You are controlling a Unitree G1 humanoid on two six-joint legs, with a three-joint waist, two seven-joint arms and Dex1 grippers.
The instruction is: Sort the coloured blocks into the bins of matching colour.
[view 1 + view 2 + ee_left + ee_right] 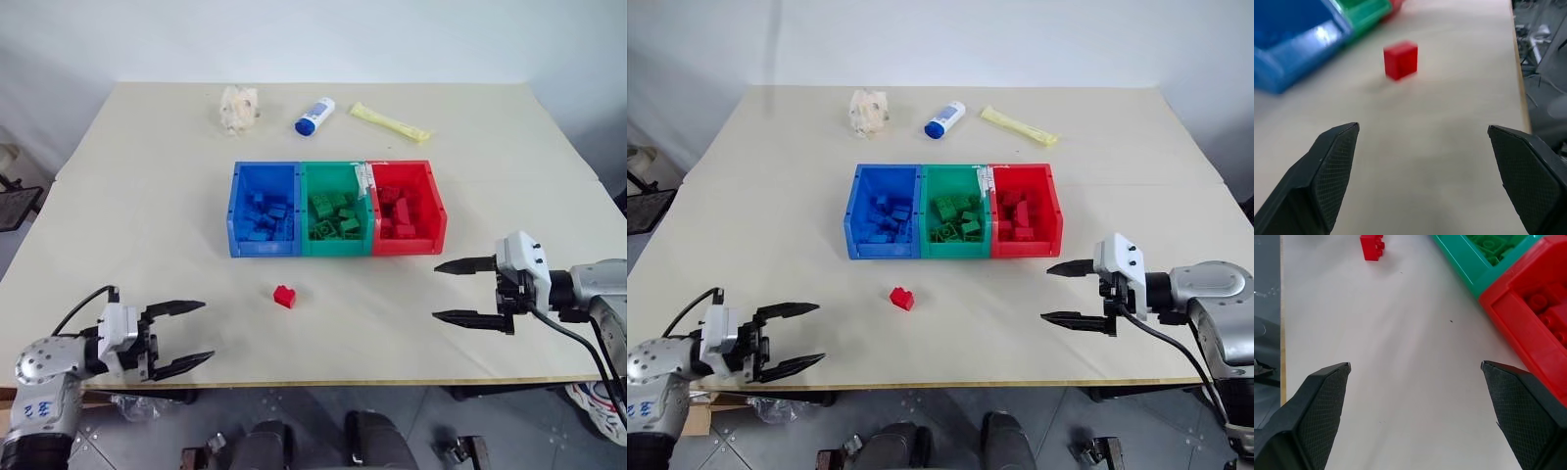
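While one red block [284, 296] lies loose on the table [147, 196], just in front of the seam between the blue bin [264, 210] and the green bin [336, 211] and apart from both: forward and inward of the left gripper [184, 337], jaws spread wide and empty, pointing across the table toward it. Opposite, near the table's right edge, the right gripper [454, 290], likewise wide open and holding nothing, aimed leftward with the block well off along its line. Left arm somewhat nearer by the look of it, though the red bin [407, 207] sits on the right end of the row, closer to the right arm. Block small and nearly square, studs to one side, so no strong long axis to line up with. All three bins already holding bricks of their own colour. Flat, pale, matte tabletop, bare around the block, plenty of room for either approach. At the far edge, well clear: a crumpled wrapper [239, 108], a blue-capped bottle [314, 116], a yellow packet [390, 121].
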